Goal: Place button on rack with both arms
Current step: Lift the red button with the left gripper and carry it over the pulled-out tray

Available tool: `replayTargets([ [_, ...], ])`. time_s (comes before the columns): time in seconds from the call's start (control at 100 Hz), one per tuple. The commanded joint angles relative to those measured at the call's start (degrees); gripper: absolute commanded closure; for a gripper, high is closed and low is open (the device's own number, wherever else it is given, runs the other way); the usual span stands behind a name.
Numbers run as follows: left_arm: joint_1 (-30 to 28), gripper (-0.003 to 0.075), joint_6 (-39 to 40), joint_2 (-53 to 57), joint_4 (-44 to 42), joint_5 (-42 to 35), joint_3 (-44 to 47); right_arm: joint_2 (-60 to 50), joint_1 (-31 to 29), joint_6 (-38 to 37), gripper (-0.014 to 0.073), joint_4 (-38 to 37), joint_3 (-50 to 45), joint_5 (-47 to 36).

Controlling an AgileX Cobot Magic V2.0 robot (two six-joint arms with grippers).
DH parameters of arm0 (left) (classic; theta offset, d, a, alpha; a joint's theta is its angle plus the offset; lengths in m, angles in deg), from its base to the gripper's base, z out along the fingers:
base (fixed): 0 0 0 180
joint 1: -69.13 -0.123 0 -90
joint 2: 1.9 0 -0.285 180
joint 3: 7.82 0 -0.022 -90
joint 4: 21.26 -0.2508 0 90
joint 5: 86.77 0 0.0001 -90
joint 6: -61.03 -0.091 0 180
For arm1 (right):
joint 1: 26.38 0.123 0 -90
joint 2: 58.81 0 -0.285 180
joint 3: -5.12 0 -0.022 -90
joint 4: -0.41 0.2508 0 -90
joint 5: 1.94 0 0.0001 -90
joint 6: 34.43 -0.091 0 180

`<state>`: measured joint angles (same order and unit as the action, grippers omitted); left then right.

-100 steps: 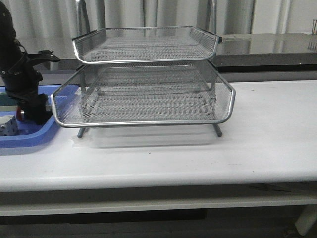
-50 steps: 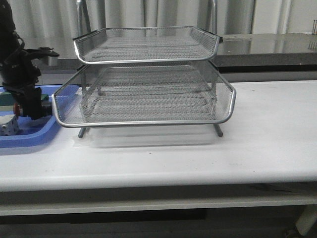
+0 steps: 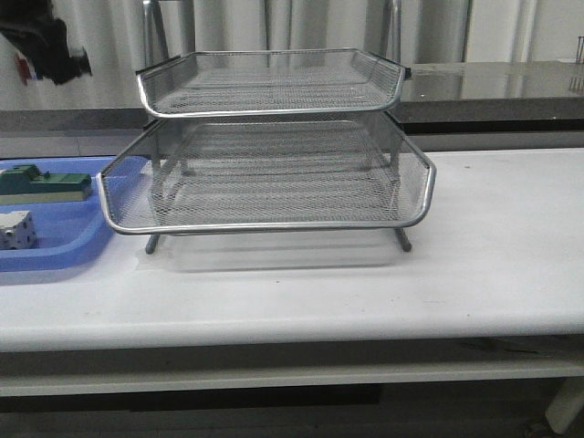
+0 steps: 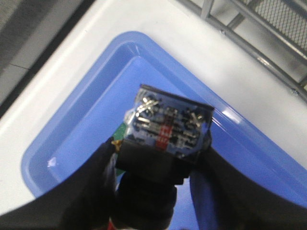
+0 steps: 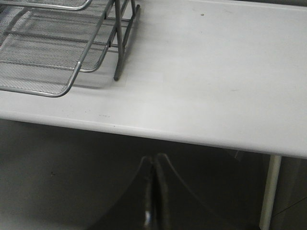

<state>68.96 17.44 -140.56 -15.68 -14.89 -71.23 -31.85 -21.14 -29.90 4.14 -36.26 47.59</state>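
Observation:
The button (image 4: 169,125) sits between the dark fingers of my left gripper (image 4: 160,155), which is shut on its black body; its clear end with metal terminals points away from the wrist camera. In the front view that gripper (image 3: 46,46) is a dark blur high at the far left, level with the rack's top tier, with a trace of the red button (image 3: 23,69) at its lower edge. The silver wire-mesh rack (image 3: 274,222) stands mid-table, also seen as rack (image 4: 268,40) and rack (image 5: 43,72). My right gripper (image 5: 154,165) is shut and empty, higher than the table top.
A blue plastic tray (image 3: 55,253) lies left of the rack and holds a green block (image 3: 46,185) and a white cube (image 3: 15,229). The same tray (image 4: 86,134) lies under the held button. White table (image 3: 493,246) extends to the right of the rack.
My left arm has risen out of the blue tray, carrying the button up to the top-left corner. The green block and white cube are now uncovered.

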Motion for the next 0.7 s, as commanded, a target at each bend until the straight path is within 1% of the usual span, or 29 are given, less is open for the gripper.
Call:
replayTargets([
  [0.0,0.1,0.0588,1.0,7.4,0.6,0.9,-2.2,0.5,-0.1,-0.1,0.0664,-0.2,1.3,-3.8],
  [0.18,0.2,0.0588,3.8,13.4,1.4,0.9,-0.8,0.5,-0.1,-0.1,0.0664,-0.2,1.3,-3.8],
  [0.38,2.1,0.0588,4.2,20.5,1.4,0.9,5.1,0.5,-0.1,-0.1,0.0664,-0.2,1.3,-3.8],
  [0.52,5.2,0.0588,4.2,25.7,1.4,0.9,11.1,0.5,-0.1,-0.1,0.0664,-0.2,1.3,-3.8],
  [0.69,11.1,0.0588,4.2,31.2,1.4,0.9,18.9,0.5,-0.1,-0.1,0.0664,-0.2,1.3,-3.8],
])
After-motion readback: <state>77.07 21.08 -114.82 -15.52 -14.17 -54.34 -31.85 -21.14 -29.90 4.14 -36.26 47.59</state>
